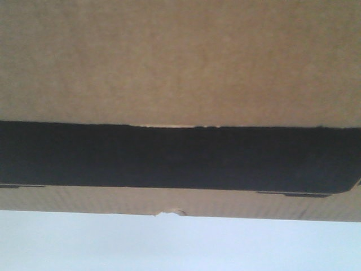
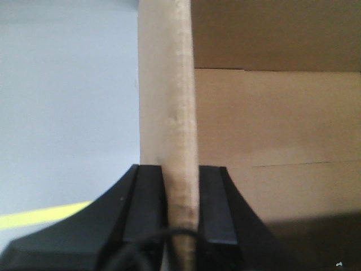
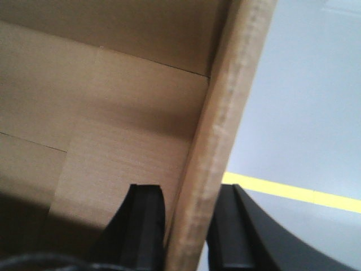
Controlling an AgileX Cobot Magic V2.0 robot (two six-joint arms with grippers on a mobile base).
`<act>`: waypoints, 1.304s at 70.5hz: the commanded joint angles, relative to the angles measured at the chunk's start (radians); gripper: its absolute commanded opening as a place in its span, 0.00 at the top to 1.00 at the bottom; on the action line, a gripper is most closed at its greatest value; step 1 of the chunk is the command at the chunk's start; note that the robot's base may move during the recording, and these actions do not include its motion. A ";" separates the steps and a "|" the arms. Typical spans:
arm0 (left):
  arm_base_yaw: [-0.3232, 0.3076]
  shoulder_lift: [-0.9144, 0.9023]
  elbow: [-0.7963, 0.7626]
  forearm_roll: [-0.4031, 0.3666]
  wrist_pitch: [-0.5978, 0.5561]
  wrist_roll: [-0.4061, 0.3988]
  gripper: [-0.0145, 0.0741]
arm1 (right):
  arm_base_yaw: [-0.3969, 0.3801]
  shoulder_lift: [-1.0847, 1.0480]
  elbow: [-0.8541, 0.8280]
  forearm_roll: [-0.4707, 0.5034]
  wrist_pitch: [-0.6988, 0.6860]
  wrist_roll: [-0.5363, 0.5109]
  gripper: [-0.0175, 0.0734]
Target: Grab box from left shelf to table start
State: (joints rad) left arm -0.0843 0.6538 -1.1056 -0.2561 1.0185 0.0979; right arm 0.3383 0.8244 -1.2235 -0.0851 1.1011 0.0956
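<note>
Your box (image 1: pixel 180 62) fills the front view: brown corrugated card crossed by a wide black band, a small tear on its lower edge. Its side walls stand pinched, one in the left claw (image 2: pixel 180 169), one in the right claw (image 3: pixel 186 189).

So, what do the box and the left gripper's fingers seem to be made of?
The box looks like brown corrugated cardboard, matt: faint ribbing on its face and a rough, fibrous cut edge. The fingers of the left gripper look like smooth black plastic or coated metal, slightly glossy; I cannot tell which.
</note>
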 commanded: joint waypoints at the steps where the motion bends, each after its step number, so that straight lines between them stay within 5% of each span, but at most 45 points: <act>1: -0.019 -0.004 -0.045 -0.266 -0.103 0.000 0.95 | 0.009 -0.002 -0.029 0.085 -0.174 -0.049 0.73; 92: -0.019 -0.004 -0.045 -0.266 -0.103 0.000 0.95 | 0.009 -0.002 -0.029 0.085 -0.174 -0.049 0.73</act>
State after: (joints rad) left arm -0.0843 0.6538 -1.1056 -0.2561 1.0185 0.0979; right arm 0.3383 0.8244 -1.2235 -0.0851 1.1011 0.0956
